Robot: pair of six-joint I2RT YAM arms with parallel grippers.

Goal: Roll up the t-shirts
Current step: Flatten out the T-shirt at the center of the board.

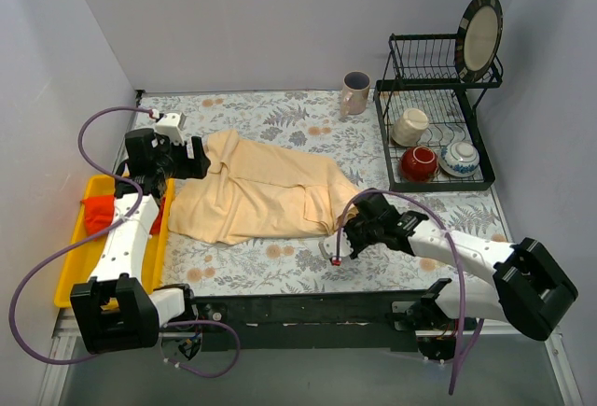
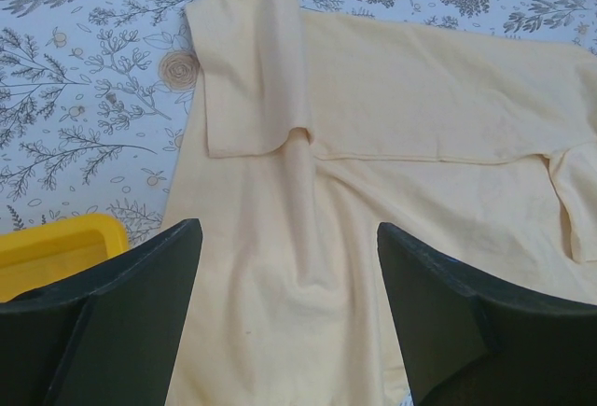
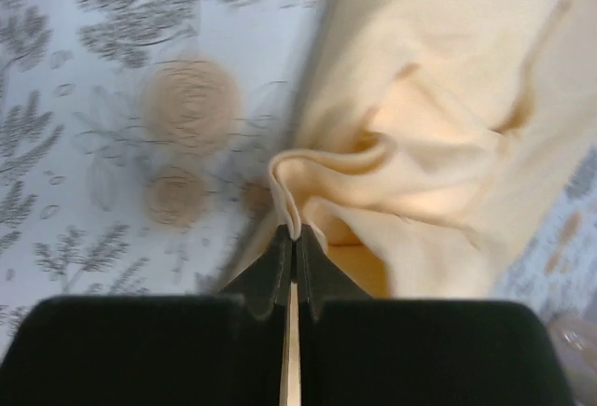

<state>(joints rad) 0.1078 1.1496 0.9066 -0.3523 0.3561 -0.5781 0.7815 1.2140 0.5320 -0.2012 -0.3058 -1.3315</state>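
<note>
A pale beige-tan t-shirt [image 1: 266, 187] lies spread and partly folded on the floral table cloth. My left gripper [image 1: 198, 160] is open above the shirt's left edge; in the left wrist view its gripper [image 2: 289, 317] straddles the cloth [image 2: 392, 98] with nothing between its jaws. My right gripper [image 1: 347, 217] is shut on the shirt's right edge. In the right wrist view the right gripper [image 3: 294, 238] pinches a raised fold of the shirt [image 3: 438, 126] and lifts it off the table.
A yellow tray [image 1: 79, 238] with a red cloth [image 1: 98, 212] sits at the left edge, under my left arm. A pink mug [image 1: 354, 93] stands at the back. A black dish rack [image 1: 434, 135] with a plate, mug and bowls is at the back right.
</note>
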